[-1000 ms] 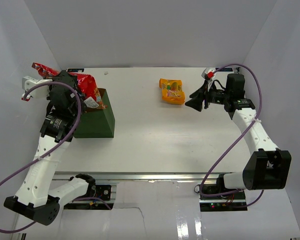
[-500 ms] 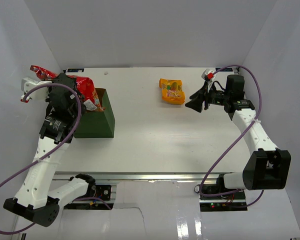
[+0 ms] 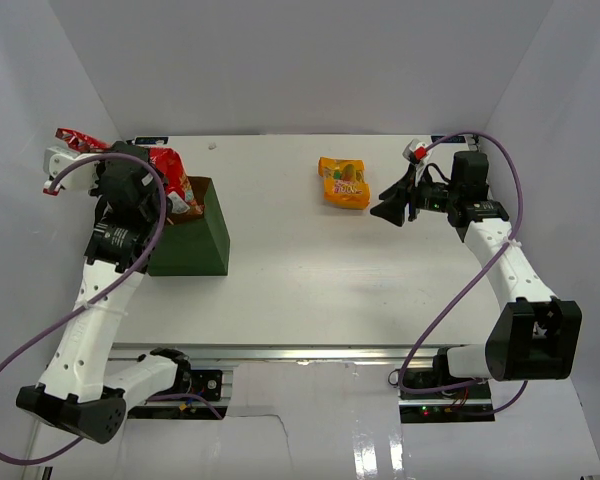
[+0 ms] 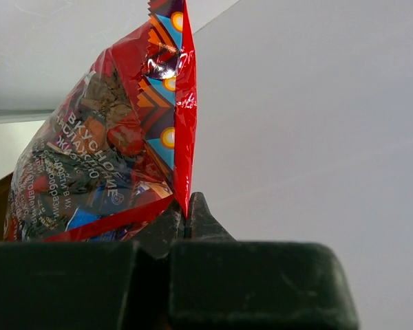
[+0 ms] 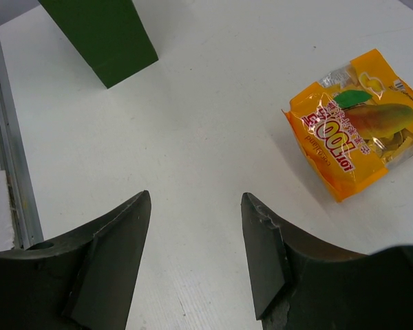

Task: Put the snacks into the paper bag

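My left gripper point(image 4: 187, 213) is shut on the edge of the large red crinkly chip bag point(image 4: 103, 158). In the top view the chip bag point(image 3: 172, 176) hangs at the open top of the dark green paper bag point(image 3: 198, 240), at the table's left, and my left gripper point(image 3: 130, 168) is mostly hidden under its wrist. The orange-yellow pouch point(image 3: 344, 182) lies flat at the back middle. My right gripper point(image 3: 388, 210) is open and empty just right of it. In the right wrist view the gripper point(image 5: 196, 199) is above bare table, with the pouch point(image 5: 354, 141) to its upper right.
The paper bag point(image 5: 103, 38) shows far off in the right wrist view. White walls enclose the table on the left, back and right. A metal rail point(image 3: 310, 352) runs along the near edge. The other small sachets are not in view.
My left arm has shifted slightly with the chip bag still in its grip. The right arm has barely moved.
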